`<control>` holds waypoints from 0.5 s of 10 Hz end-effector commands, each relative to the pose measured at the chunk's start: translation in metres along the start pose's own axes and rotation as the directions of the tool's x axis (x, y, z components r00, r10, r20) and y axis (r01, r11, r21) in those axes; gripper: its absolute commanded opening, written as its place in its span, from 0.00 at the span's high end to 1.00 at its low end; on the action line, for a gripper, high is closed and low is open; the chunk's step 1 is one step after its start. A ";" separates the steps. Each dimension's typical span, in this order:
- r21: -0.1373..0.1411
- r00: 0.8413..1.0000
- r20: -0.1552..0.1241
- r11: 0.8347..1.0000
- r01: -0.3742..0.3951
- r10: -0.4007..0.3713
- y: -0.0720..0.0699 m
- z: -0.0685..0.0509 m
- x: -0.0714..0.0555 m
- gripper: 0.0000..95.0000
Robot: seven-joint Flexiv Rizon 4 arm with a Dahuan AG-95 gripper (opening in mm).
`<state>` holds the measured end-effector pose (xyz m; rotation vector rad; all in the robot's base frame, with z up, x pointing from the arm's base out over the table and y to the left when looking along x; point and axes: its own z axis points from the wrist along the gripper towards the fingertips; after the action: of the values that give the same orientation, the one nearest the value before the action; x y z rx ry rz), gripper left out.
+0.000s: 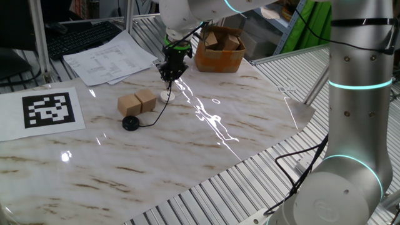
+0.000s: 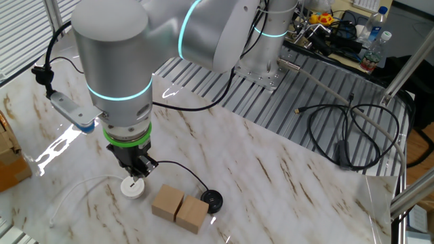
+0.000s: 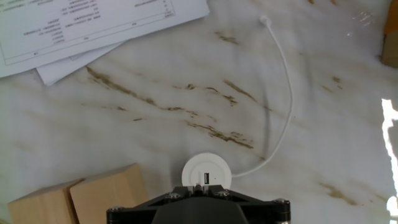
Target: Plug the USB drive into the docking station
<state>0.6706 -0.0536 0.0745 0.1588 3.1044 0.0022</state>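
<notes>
The end effector [image 2: 137, 169] hangs low over the marble bench [image 2: 285, 183], pointing straight down, and its fingertips come together around a small dark plug [image 2: 137, 173], the end of the USB drive; it appears to be clenched on that plug, though the tips are small in both fixed views. In the hand view only the black base of the end effector [image 3: 198, 210] shows along the bottom edge, and the plug itself is hidden.

Directly under the fingertips lies the docking station [image 3: 206, 172], a flat white round disc with a small dark slot facing up. In the other fixed view the plug sits just above the disc [image 2: 133, 187]; whether they touch cannot be told. A thin white cord [image 3: 283, 81] curves away from the disc across the bench.

From the plug a thin black cable [image 2: 182, 173] runs to a flat black round puck [image 2: 212, 200] lying on the bench. Two tan wooden cubes [image 2: 180, 208] sit side by side, touching each other, just beside the disc and the puck.

Farther out are printed sheets of paper [image 1: 109, 57], a brown cardboard box [image 1: 220, 51] holding more wooden blocks, and a black-and-white marker sheet [image 1: 44, 109]
</notes>
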 end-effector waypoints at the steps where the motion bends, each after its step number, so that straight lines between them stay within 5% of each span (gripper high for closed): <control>1: -0.009 1.000 0.001 1.000 -0.018 0.018 0.000 0.000 0.001 1.00; 5: -0.016 1.000 0.002 1.000 -0.025 0.025 -0.008 0.010 0.005 1.00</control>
<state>0.6663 -0.0622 0.0626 0.2045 3.0996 0.0255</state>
